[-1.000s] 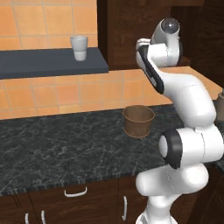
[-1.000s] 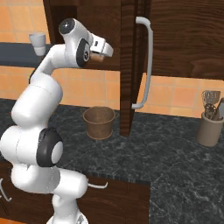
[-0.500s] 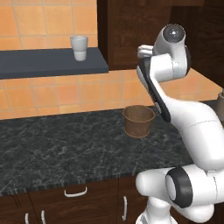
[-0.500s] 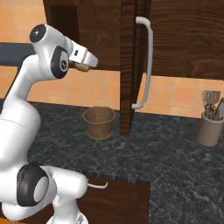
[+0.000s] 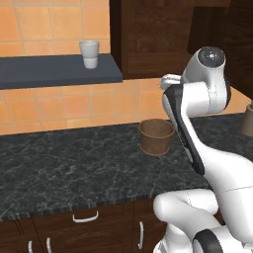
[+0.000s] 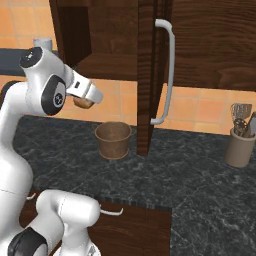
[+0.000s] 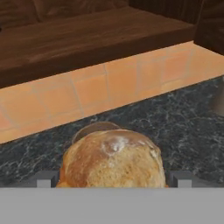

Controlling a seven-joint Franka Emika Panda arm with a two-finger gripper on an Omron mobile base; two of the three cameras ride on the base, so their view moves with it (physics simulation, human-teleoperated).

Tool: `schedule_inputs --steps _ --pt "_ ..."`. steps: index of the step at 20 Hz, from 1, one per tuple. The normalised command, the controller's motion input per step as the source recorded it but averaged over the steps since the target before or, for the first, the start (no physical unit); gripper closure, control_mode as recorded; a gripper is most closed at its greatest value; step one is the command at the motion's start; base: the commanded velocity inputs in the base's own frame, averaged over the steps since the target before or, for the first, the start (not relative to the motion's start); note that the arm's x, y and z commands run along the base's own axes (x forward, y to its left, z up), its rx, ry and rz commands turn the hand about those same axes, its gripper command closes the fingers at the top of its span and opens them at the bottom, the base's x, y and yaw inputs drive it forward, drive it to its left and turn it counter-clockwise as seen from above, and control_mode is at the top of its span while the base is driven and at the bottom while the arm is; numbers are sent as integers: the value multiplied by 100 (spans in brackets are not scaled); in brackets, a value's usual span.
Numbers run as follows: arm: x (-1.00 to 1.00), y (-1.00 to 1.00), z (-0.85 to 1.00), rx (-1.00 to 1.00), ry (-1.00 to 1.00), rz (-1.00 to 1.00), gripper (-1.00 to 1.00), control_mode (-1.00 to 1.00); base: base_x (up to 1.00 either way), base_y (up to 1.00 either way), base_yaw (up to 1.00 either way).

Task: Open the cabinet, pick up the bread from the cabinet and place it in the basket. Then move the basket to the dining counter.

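My gripper [image 6: 87,96] is shut on the bread [image 6: 83,103], a golden-brown bun that hangs in the air out in front of the cabinet. In the hand view the bread [image 7: 113,159] sits between the two fingertips [image 7: 46,179]. The brown woven basket [image 6: 113,140] stands on the black counter below and to the right of the bread; its rim [image 7: 94,127] peeks out just behind the bun. The basket [image 5: 156,136] is empty. The dark wooden cabinet [image 5: 153,39] is open, its door [image 6: 148,75] swung out edge-on with the silver bar handle [image 6: 169,70]. The dining counter is out of view.
A white cup [image 5: 89,53] stands on a dark wall shelf [image 5: 49,71] at the left. A utensil holder [image 6: 239,147] sits on the black veined counter [image 5: 74,163] at the right. The open door hangs just right of the basket. Low cabinets with curved handles [image 5: 85,216] run below.
The arm has drawn back from the cabinet and come down, carrying the bread from the shelf opening to a spot above and beside the basket.
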Motion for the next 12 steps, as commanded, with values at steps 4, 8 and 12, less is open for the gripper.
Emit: schedule_inputs --steps 4,8,12 --pt "-2 15 -57 2 19 6 100 -100 0 0 0" --pt "0 5 -71 0 12 5 100 -100 0 0 0" --pt "13 0 -74 0 33 0 100 -100 0 0 0"
